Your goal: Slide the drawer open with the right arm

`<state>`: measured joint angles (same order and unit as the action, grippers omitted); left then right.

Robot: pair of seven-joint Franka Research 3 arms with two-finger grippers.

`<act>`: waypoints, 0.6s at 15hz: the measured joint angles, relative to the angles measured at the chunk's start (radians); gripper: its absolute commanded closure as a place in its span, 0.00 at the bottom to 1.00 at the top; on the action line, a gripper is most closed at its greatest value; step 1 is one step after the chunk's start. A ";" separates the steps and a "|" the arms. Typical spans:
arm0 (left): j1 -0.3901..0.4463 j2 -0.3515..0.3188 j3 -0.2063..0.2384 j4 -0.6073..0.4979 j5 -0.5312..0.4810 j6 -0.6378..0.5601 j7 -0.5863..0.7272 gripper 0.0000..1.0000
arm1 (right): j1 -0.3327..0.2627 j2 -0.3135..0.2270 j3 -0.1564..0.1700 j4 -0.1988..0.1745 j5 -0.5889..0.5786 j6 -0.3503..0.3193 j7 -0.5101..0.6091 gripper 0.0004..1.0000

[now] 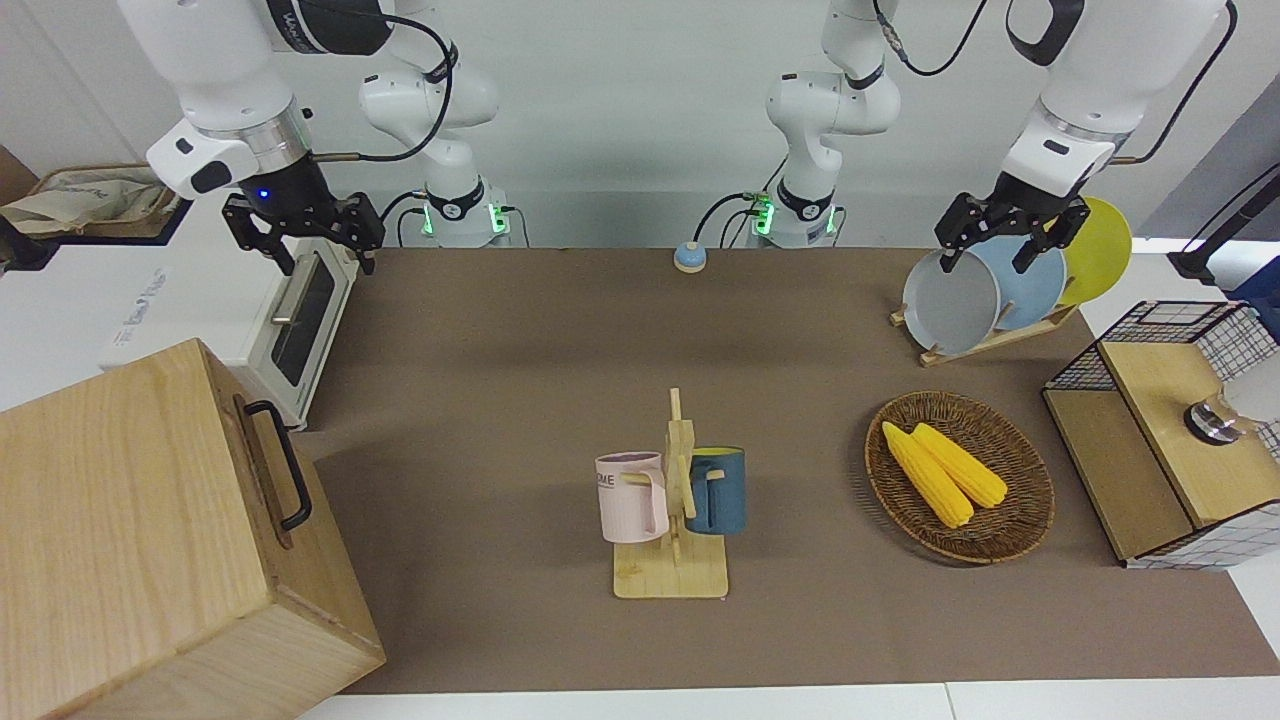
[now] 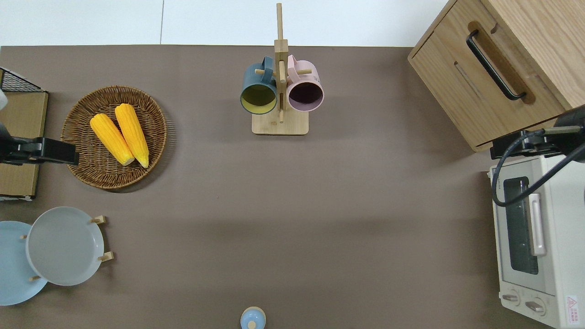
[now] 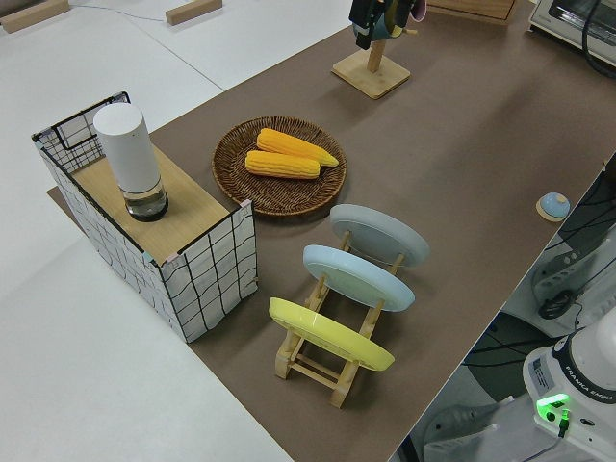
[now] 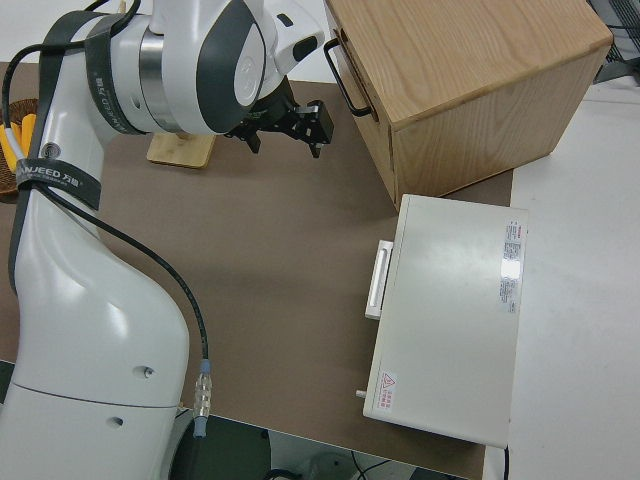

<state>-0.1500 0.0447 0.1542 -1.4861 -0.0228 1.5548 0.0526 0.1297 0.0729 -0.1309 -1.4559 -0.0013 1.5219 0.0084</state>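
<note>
Right gripper (image 1: 302, 232) hangs in the air with its two fingers spread wide apart, nothing between them, blue wrist light on. Overhead view puts it over the toaster oven's (image 2: 539, 242) end nearest the cabinet (image 1: 150, 530), short of the cabinet front. Right arm bends down from its base, wrist pointing downward.

Drawer (image 2: 480, 89) sits flush in the pale-wood cabinet at the right arm's end of the table, farther from the robots than the toaster oven. Its black bar handle (image 2: 494, 65) is untouched.

Surroundings: mug tree (image 1: 672, 500) mid-table with a pink mug (image 1: 632, 497) and a dark blue mug (image 1: 717, 489) hung on it. Wicker basket (image 1: 1010, 530) with two corn cobs (image 1: 942, 475) toward the left arm's end. Plate rack (image 3: 332, 361) holds grey, blue and yellow plates on edge. Wire-mesh wood box (image 3: 154, 241) carries a white cylinder (image 3: 130, 159). Small blue knob-shaped object (image 1: 689, 257) lies near the robot bases.

Writing: pink mug shows letters "ME"; the oven's labels cannot be read.

Left arm is parked, fingers apart.
</note>
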 measured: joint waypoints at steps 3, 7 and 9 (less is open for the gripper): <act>0.000 0.000 0.000 0.000 0.000 0.000 0.000 0.00 | 0.000 0.001 -0.005 0.000 0.002 -0.008 0.000 0.01; 0.000 0.000 0.000 0.000 0.000 0.000 0.000 0.00 | -0.001 0.001 -0.017 0.000 0.002 -0.009 -0.001 0.01; 0.000 0.000 0.000 0.000 0.000 0.000 0.000 0.00 | -0.002 0.001 -0.020 0.000 0.002 -0.009 -0.001 0.01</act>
<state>-0.1500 0.0447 0.1542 -1.4861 -0.0228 1.5548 0.0526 0.1276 0.0742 -0.1510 -1.4559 0.0006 1.5125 0.0079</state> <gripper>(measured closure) 0.009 0.009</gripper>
